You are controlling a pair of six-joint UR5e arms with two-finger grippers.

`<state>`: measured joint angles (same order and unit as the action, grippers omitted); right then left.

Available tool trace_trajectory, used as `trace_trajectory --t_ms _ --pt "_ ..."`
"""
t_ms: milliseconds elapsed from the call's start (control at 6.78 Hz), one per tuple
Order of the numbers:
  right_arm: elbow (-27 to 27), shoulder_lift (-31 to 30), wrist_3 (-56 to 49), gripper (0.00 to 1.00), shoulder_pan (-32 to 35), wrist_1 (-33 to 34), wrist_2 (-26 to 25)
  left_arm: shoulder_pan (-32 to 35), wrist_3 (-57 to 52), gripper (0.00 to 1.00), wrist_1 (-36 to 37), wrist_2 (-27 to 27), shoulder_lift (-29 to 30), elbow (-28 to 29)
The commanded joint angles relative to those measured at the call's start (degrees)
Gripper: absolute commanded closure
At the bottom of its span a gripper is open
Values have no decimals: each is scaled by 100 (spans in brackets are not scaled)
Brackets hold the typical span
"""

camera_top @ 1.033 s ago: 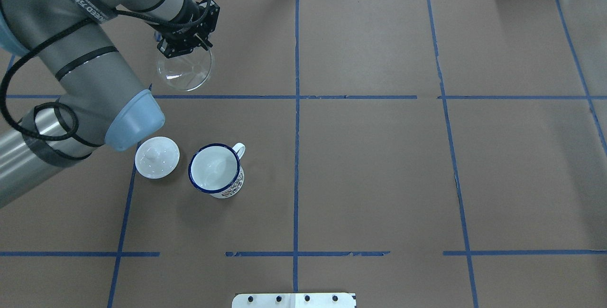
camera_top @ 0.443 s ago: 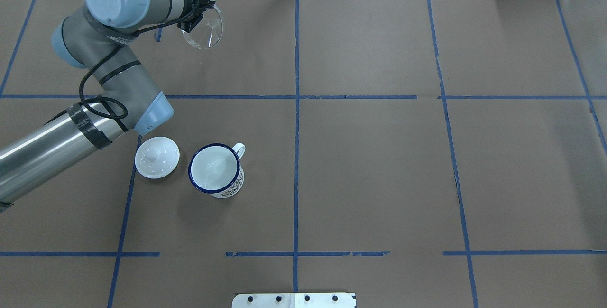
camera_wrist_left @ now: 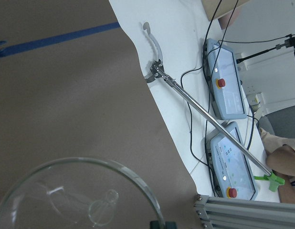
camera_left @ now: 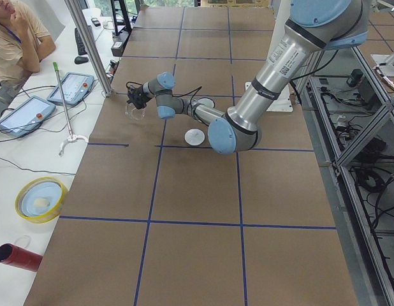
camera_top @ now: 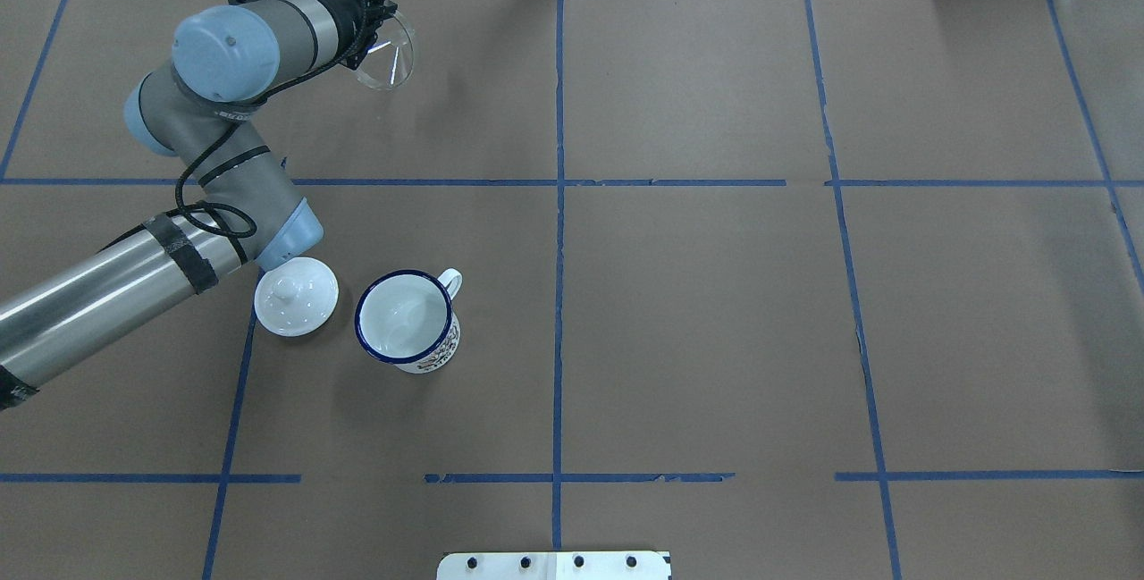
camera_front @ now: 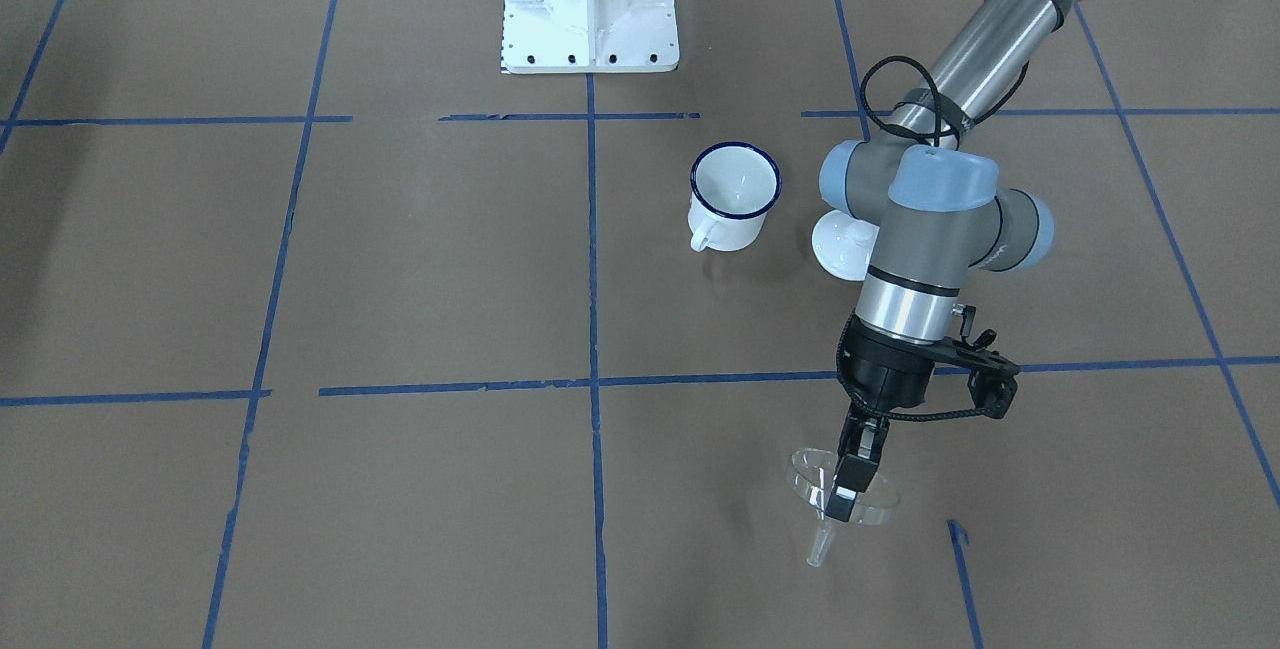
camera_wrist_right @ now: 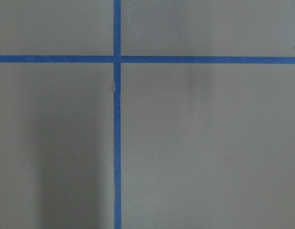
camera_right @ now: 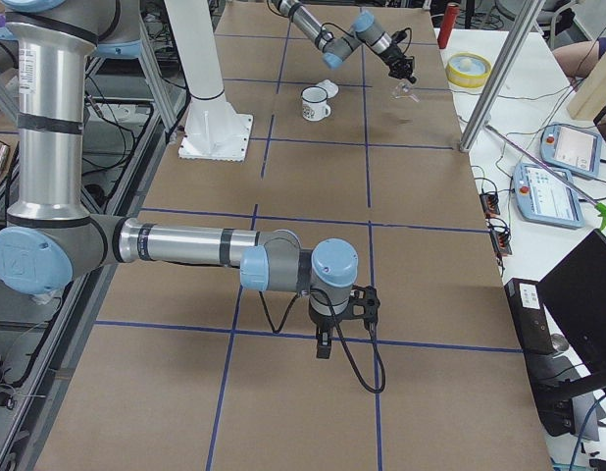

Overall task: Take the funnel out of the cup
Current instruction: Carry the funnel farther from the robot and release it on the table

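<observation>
Exterior front-facing view: cup (camera_front: 735, 191) stands empty, white lid (camera_front: 838, 247) just beside it. Well apart, left gripper (camera_front: 846, 501) is clamped narrowly on the rim of the funnel (camera_front: 878, 503), spout down, apparently positioned for set-down. Removal judged effectively complete.

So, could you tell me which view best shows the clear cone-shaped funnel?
The exterior front-facing view: the clear cone-shaped funnel shows rim, cone and spout, held by the left gripper. Overhead shows mostly its tilted rim; the left wrist view crops it; side views make it tiny; right wrist, nothing.
</observation>
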<state>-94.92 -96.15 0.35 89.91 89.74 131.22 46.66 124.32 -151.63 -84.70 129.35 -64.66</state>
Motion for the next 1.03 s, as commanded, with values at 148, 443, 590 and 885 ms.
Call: trace_trajectory --t_ms 148,443,590,885 --pt "0 0 0 0 0 0 0 -78 49 43 -499 6 -6 244" --pt "0 0 0 0 0 0 0 -69 -65 1 -403 -98 -460 -612" --pt "0 0 0 0 0 0 0 -78 -100 1 103 -595 -1064 -1523" --pt "0 0 0 0 0 0 0 -113 -101 1 1864 -1047 -1437 -2766"
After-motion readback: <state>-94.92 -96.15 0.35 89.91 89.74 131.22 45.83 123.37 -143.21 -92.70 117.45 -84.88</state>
